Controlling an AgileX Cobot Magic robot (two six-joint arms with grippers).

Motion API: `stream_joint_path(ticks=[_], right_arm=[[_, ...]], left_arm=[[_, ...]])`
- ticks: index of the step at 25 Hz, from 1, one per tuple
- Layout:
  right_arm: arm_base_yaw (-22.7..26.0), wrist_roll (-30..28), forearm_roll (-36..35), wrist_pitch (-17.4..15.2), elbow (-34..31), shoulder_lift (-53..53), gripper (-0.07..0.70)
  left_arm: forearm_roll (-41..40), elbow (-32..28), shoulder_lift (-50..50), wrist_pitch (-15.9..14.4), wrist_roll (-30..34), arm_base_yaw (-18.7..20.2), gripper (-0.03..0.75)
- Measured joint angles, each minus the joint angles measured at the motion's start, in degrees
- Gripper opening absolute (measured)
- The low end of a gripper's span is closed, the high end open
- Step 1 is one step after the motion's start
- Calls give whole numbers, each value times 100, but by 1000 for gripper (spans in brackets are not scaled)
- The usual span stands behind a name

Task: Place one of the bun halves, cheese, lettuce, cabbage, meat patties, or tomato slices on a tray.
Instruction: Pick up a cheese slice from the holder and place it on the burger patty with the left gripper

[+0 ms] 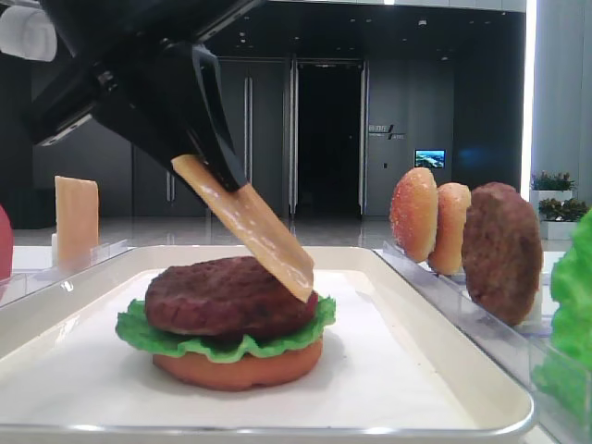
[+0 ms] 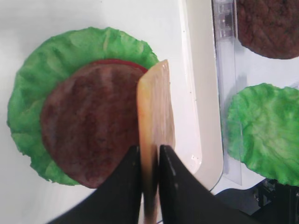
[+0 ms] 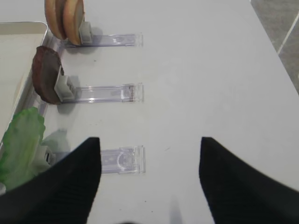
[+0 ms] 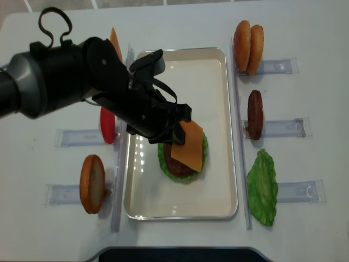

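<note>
My left end effector [image 2: 150, 161], jaws nearly closed, pinches one edge of the cheese [image 2: 156, 109], which slants down until its lower corner touches the meat patty [image 2: 91, 126] stacked on lettuce [image 2: 32, 88] mid-tray [image 1: 444, 324].

1. The cream-white rectangular tray [image 4: 218, 71] had bare floor at its far end and near end; the stacked burger [image 4: 182, 158] filled its middle.
2. The black left arm [image 4: 82, 82] spanned the tray's left rim.
3. Clear plastic racks [image 4: 281, 128] with upright buns [image 4: 248, 39], a brown patty [image 4: 254, 114] and green lettuce [image 4: 263, 188] lined the right side.
4. The white table [image 3: 210, 70] right of the racks lay open.
</note>
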State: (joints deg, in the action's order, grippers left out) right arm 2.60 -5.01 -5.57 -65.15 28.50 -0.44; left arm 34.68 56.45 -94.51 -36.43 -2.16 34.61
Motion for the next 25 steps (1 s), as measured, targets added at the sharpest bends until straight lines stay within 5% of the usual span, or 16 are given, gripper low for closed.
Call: stream_joint_path(ticks=[7, 15, 25], right_arm=[[0, 0, 0, 0, 0, 0, 461], [0, 0, 0, 0, 0, 0, 461], [0, 0, 0, 0, 0, 0, 461]], left_arm=[[-35, 0, 0, 0, -50, 0, 103], [-251, 0, 0, -6, -288, 0, 259], [-556, 0, 0, -14, -594, 0, 295]])
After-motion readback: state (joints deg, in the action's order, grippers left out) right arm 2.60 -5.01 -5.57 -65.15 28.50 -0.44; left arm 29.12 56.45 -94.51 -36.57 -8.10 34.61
